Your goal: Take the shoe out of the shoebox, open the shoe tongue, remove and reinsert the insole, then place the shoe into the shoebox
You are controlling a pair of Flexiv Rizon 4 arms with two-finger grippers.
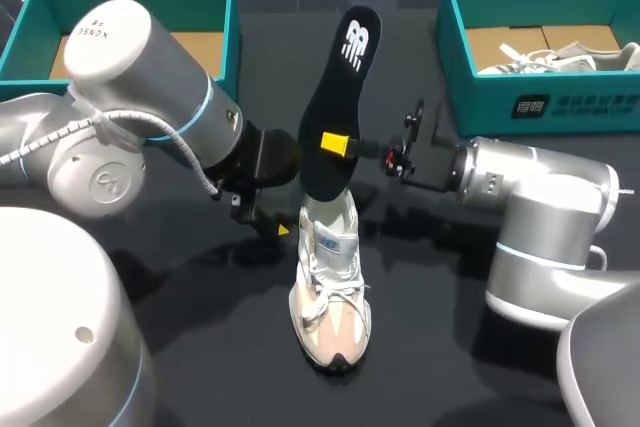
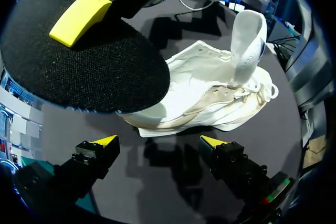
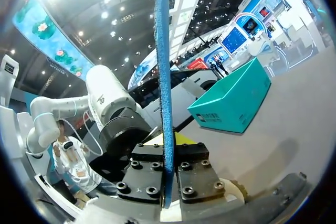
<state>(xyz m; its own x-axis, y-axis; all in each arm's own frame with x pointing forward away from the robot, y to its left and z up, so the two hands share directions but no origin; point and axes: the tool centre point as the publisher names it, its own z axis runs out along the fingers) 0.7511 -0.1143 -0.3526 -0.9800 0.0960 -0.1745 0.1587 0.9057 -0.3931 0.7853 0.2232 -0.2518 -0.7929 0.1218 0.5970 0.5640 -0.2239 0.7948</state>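
- The right gripper (image 1: pixel 345 145) is clamped on the insole (image 1: pixel 340 97), one yellow-tipped finger on each face, and holds it upright about a third of the way up from its lower end.
- From the right wrist the insole (image 3: pixel 164 77) shows edge-on, rising straight out from between the fingers of the right gripper (image 3: pixel 167 153).
- The left gripper (image 2: pixel 158 141) is spread wide and holds nothing. The shoe (image 2: pixel 210 98) lies just ahead of its fingertips, apart from both.
- The insole's lower end hangs over the shoe's heel opening. Whether they touch cannot be made out.
- The shoe (image 1: pixel 330 287) stands on its sole on the black table (image 1: pixel 220 347), below the right gripper.
- A teal shoebox (image 1: pixel 215 7) sits beyond the left arm. A second teal shoebox (image 1: pixel 560 102) beyond the right arm holds a second shoe (image 1: pixel 560 55).
- The shoe is white with a pinkish-beige toe and white laces, its tongue (image 2: pixel 247 40) pulled up.
- The insole is black on top with a white mark, and blue underneath.
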